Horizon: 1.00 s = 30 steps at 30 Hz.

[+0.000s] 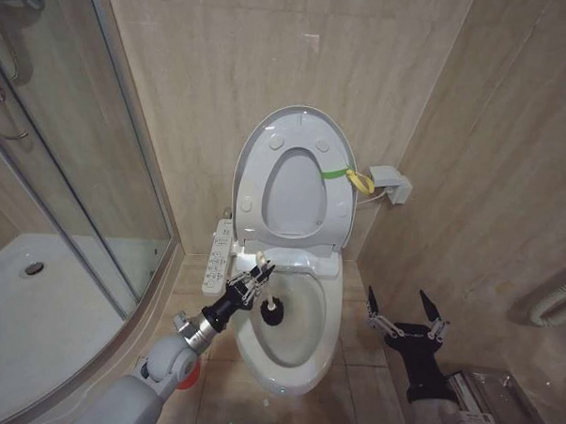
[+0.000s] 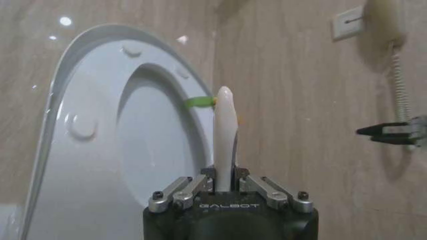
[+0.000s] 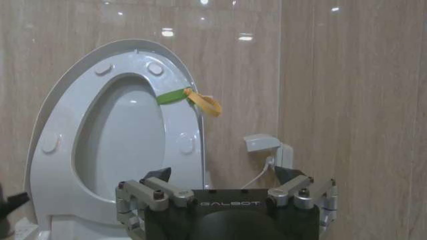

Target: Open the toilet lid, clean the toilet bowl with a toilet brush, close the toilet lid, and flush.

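Left gripper (image 1: pixel 258 272) clamps toilet brush (image 1: pixel 268 306), head down-right in toilet bowl (image 1: pixel 323 336).

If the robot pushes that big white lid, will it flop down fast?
Probably. The toilet lid stands tilted back against the wall, so a forward nudge would likely swing it down. It looks stiff, glossy and maybe slippery; the strap loop seems floppy and easier to hook.

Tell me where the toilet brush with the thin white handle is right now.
In the head view, the thin white-handled toilet brush is clamped in the left gripper, its small dark bristle head down inside the white ceramic toilet bowl near the bowl's left side.
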Available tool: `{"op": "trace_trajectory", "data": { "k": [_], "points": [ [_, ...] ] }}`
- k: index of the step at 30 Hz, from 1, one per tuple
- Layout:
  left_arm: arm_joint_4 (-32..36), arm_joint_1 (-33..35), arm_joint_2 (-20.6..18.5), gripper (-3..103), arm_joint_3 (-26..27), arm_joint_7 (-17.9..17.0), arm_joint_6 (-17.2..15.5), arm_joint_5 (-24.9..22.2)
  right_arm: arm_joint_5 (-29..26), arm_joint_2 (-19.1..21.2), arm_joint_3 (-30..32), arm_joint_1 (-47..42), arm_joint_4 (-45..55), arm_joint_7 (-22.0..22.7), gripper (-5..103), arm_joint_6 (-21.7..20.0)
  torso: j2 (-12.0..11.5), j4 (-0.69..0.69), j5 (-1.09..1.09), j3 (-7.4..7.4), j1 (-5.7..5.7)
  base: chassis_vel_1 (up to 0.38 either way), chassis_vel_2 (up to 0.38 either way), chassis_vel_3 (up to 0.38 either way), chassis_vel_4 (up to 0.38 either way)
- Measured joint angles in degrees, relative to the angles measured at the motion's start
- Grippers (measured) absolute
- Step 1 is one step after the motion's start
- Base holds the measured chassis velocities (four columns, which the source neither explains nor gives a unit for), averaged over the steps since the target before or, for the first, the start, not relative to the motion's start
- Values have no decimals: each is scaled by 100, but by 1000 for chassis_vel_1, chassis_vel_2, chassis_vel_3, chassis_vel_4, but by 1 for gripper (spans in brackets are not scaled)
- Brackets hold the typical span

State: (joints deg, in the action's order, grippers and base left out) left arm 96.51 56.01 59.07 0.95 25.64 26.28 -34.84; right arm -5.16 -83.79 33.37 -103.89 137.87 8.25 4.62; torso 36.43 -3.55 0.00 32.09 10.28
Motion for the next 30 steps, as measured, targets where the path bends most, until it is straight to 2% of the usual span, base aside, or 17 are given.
{"op": "trace_trajectory", "data": {
  "k": [9, 30],
  "points": [
    [592, 332, -413, 17, 329, -38, -4, 121, 0, 0, 0, 0, 0, 0, 100, 0, 1, 1, 0, -1, -1, 0, 0, 0, 0],
    [1545, 871, -850, 17, 916, -450, -60, 20, 0, 0, 0, 0, 0, 0, 100, 0, 1, 0, 0, -1, -1, 0, 0, 0, 0]
  ]
}}
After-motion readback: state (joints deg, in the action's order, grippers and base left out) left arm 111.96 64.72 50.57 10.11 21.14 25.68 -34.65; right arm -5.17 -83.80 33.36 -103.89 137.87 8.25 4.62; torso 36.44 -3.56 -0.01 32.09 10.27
